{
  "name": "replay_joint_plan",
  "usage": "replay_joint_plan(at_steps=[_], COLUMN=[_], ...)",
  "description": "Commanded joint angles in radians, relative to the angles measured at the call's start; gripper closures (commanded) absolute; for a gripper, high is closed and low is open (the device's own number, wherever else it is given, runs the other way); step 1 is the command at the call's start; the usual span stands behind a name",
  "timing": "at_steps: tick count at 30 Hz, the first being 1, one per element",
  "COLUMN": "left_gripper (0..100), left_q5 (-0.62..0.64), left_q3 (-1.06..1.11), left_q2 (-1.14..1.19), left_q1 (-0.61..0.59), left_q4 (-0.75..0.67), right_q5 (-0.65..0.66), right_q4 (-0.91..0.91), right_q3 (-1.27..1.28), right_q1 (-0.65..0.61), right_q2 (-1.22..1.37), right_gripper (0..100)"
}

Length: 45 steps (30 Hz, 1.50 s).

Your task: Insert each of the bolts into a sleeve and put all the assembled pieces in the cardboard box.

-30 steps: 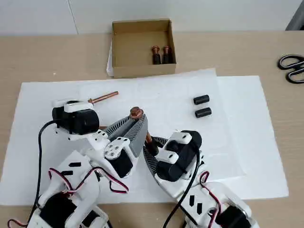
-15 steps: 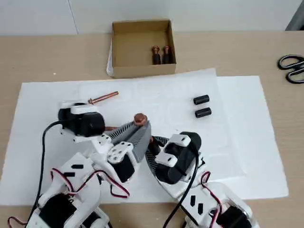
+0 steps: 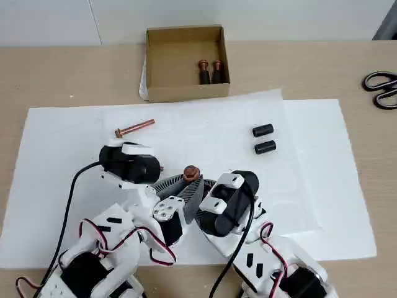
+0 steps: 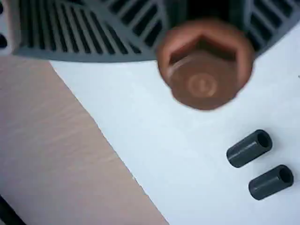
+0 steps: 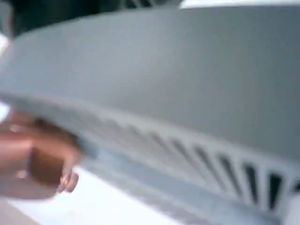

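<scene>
The left gripper point(image 3: 186, 185) is closed on one bolt point(image 3: 191, 173), which stands upright between the grey ribbed fingers point(image 3: 172, 185) with its head on top. The right gripper point(image 3: 201, 197) is just beside it, on the other side of the bolt; it holds a sleeve. Both grippers are over the near part of the white paper point(image 3: 310, 186). I count five bolts in all: the one that is held, one loose bolt point(image 3: 134, 128) lying flat on the paper beyond the left arm, another mostly hidden under that arm, and two more inside the cardboard box point(image 3: 186, 92). The held bolt is copper-coloured, and its head has six sides and a small ring mark in the middle of its flat face. There are also five sleeves, all short black tubes. Two loose sleeves point(image 3: 263, 139) lie side by side on the paper, well apart from the grippers, and their hollow ends show in the left wrist view. One is in the right gripper, under the held bolt. The other two sit on the bolts in the box and form two assembled pieces point(image 3: 210, 71), which lie side by side against the box's right wall. The open box stands on the table point(image 3: 62, 74) at the far edge of the paper. One pair of scissors point(image 3: 381, 87) with black handles lies at the right edge of the table.
</scene>
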Motion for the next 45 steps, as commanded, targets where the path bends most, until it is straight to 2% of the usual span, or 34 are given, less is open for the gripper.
replay_joint_plan(at_steps=[1,15,21,30,38,45], left_gripper=[99,99,84,84,84,84], left_q5=[-0.008,-0.057,-0.055,-0.087,-0.221,-0.249], left_q3=[0.062,0.073,0.073,0.07,0.054,-0.002], left_q2=[0.005,0.005,0.008,0.009,0.011,0.011], left_q1=[0.069,0.066,0.041,0.04,-0.078,-0.095], left_q4=[0.008,-0.015,-0.02,-0.021,-0.095,-0.115], right_q5=[0.015,0.015,0.015,0.017,0.017,0.017], right_q4=[-0.033,-0.033,-0.033,-0.031,-0.028,-0.027], right_q3=[-0.017,-0.017,-0.017,-0.017,-0.017,-0.017], right_q1=[-0.005,-0.005,-0.005,-0.005,-0.005,-0.005], right_q2=[-0.013,-0.013,-0.013,-0.013,-0.012,-0.012], right_gripper=[99.5,99.5,99.5,99.5,99.5,99.5])
